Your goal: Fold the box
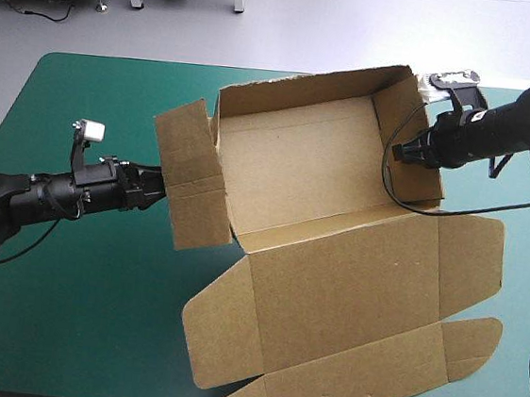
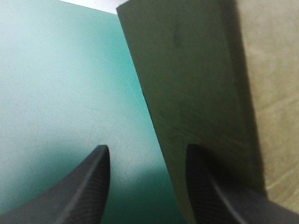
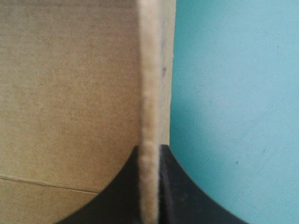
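The brown box (image 1: pixel 298 155) stands mid-table with its walls raised, and its lid (image 1: pixel 349 302) lies flat toward the front edge. A side flap (image 1: pixel 191 177) sticks out at the box's left. My left gripper (image 1: pixel 157 187) is at that flap. In the left wrist view the left gripper (image 2: pixel 147 149) is open, and the flap's edge (image 2: pixel 154 84) runs just inside one black finger (image 2: pixel 210 186). My right gripper (image 1: pixel 400 153) is at the right wall (image 1: pixel 415 120). The right wrist view shows the right gripper (image 3: pixel 149 149) shut on the wall's edge (image 3: pixel 150 93).
The lid's end flaps (image 1: pixel 468 343) reach close to the table's front and right edges. Teal-green cover (image 1: pixel 74 302) shows to the left and front left of the box. The far wall stands near the table's far edge.
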{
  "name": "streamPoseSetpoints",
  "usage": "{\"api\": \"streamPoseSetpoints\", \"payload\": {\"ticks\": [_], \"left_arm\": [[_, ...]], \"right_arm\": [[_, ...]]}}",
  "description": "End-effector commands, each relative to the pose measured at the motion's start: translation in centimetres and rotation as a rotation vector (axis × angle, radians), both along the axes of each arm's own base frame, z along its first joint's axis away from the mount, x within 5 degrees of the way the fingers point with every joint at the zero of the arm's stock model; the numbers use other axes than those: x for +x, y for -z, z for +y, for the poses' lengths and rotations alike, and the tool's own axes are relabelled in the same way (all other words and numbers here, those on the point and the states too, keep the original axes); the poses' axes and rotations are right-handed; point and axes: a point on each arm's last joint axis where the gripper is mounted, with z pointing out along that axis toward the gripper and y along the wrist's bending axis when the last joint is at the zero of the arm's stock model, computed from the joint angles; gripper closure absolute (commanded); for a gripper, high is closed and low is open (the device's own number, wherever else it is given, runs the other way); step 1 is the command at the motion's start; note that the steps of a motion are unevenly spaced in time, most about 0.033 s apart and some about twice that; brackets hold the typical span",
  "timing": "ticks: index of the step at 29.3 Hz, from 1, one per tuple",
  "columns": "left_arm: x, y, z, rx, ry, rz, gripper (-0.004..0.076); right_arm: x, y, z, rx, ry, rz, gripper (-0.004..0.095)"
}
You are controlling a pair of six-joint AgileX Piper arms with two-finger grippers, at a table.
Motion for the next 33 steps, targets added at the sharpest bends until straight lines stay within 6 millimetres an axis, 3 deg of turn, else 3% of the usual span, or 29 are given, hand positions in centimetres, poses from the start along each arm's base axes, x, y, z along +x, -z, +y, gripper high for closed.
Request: {"api": "streamPoseSetpoints", "payload": {"ticks": [1, 15, 33], "left_arm": [[-0.7, -2.9, -0.7, -0.146, 0.065, -0.076, 0.0324], [-0.7, -5.8, -2.1, -0.16, 0.128, -0.136, 0.032], [-0.1, -5.4, -1.5, -0.017, 0.003, -0.105, 0.0316]], "right_arm": [[-0.8, -2.7, 0.1, 0.068, 0.035, -0.106, 0.0931], [-0.7, -2.9, 2.7, 0.051, 0.07, -0.152, 0.0931], [-1.0, -2.7, 6.6, -0.006, 0.161, -0.186, 0.0931]]}}
